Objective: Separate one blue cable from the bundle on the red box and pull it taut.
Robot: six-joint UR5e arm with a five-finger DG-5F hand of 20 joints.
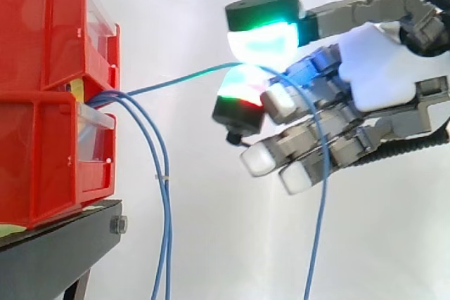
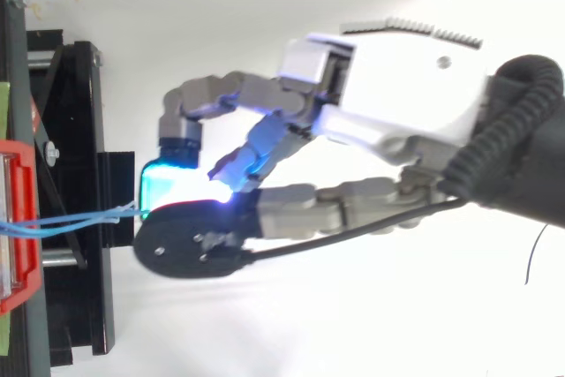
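From the side, hand [image 1: 380, 68] pinches one blue cable [image 1: 176, 81].

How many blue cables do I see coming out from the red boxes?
3. One blue cable runs from the red boxes to the hand, which pinches it. The two other cables hang down beside the boxes. More may be hidden inside the boxes.
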